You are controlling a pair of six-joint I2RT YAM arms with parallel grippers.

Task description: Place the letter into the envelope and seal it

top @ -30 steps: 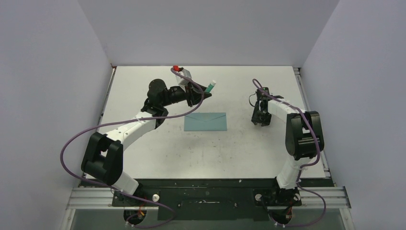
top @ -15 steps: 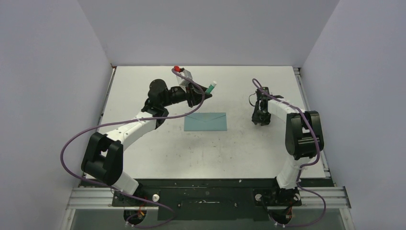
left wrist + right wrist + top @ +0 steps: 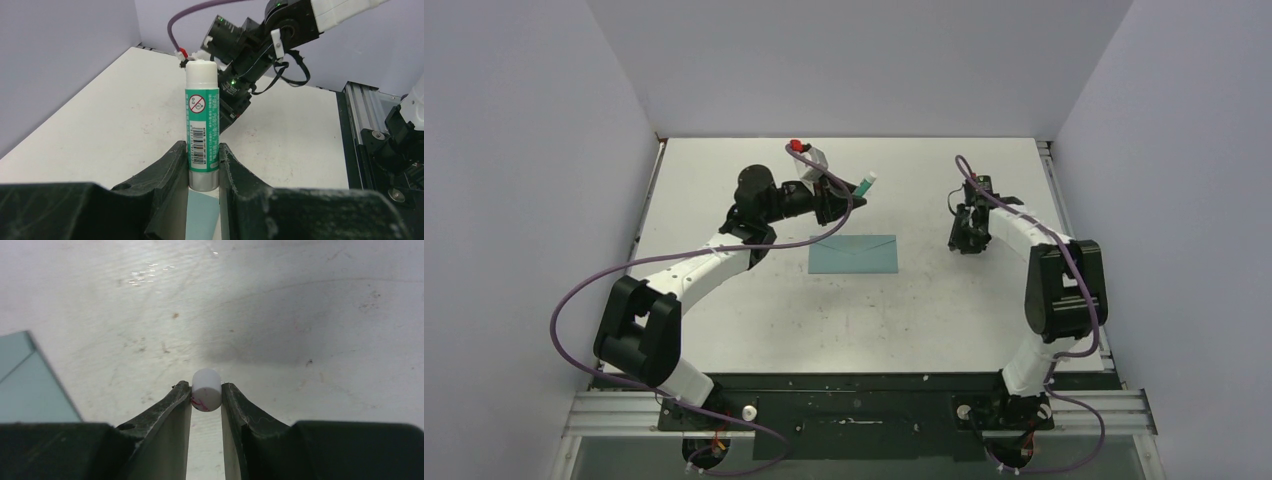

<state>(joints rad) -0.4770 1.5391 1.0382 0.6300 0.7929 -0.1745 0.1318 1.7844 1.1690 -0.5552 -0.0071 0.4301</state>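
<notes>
From above, the envelope [image 3: 854, 254] lies flat in the middle of the bench [image 3: 904, 320]. The left gripper [image 3: 842, 195] hangs just beyond its far edge, and the right gripper [image 3: 969, 243] is well off its right end.

In the left wrist view, the gripper clamps a glue stick [image 3: 202, 125] over the envelope's corner.

In the right wrist view, the gripper pinches a small white cap [image 3: 206, 389] to the right of the envelope.

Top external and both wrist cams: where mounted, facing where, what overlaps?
Top external: above and behind the bases, looking down at the table; both arms whole.
Left wrist: on the left tool, looking across the table toward the right arm; fingers clamp the glue tube.
Right wrist: on the right tool, looking down; fingers pinch a small white cylinder.
Shared: the envelope shows in all three.
</notes>
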